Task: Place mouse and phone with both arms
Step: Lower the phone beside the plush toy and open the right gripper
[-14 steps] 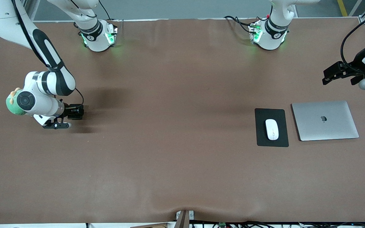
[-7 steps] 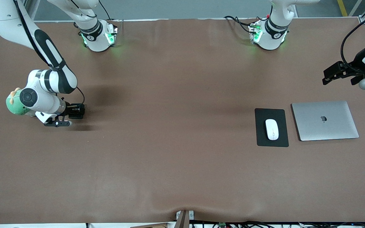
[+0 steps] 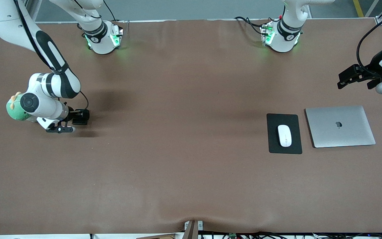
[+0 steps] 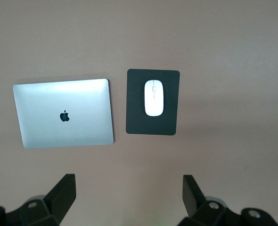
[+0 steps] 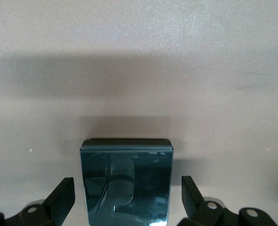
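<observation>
The white mouse [image 3: 284,135] lies on a matte black pad [image 3: 274,146] toward the left arm's end of the table; it also shows in the left wrist view [image 4: 153,97]. The glossy black phone [image 5: 126,181] lies flat on the table between the open fingers of my right gripper [image 5: 127,188], with a gap on each side. In the front view my right gripper [image 3: 60,130] is low over the table at the right arm's end and hides only part of the phone. My left gripper [image 3: 342,81] is open and empty [image 4: 128,181], held up over the table beside the laptop.
A closed silver laptop [image 3: 340,126] lies beside the pad, also in the left wrist view [image 4: 63,113]. A green plush figure [image 3: 12,109] sits on the right arm's wrist. Brown cloth covers the table.
My right arm's wrist and gripper have shifted slightly away from the front camera over the phone. The left arm, mouse and laptop have not moved.
</observation>
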### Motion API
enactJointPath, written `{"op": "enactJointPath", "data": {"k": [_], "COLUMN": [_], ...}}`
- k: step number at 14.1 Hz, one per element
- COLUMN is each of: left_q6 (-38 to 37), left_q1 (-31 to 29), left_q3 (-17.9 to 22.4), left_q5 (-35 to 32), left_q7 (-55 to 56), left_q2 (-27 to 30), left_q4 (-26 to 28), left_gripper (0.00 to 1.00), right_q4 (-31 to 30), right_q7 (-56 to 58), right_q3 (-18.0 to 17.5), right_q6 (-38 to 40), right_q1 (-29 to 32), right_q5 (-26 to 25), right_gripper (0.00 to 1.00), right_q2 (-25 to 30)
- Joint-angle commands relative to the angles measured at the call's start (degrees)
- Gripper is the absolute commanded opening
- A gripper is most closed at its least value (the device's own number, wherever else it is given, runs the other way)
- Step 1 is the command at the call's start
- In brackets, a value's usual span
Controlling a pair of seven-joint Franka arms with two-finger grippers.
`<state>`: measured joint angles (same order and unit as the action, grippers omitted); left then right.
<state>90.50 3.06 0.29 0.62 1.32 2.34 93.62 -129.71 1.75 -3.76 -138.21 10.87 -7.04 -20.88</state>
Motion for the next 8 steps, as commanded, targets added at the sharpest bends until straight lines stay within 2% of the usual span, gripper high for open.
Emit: {"op": "enactJointPath", "data": {"k": [1,8], "left_q6": [-0.4,-0.4], "left_q1": [-0.2,-0.3], "left_q3": [-0.4,-0.4], "left_q5": [-1.1,-1.1], "left_q7": [-1.1,-1.1], "left_q2": [-0.7,-0.9], "left_q4": [-1.4,-2.4], "left_gripper": [1.00,1.00], "right_q4": [3.9,22.3], "right_q7": [-0.7,0.0], "right_q3": [-0.2,-1.2], "right_q6": [6.9,28.9], "right_q1": [-1.3,-6.6], "right_q5": [-1.0,-0.4], "right_gripper": [1.00,1.00], "right_q2": [2.2,2.0]}}
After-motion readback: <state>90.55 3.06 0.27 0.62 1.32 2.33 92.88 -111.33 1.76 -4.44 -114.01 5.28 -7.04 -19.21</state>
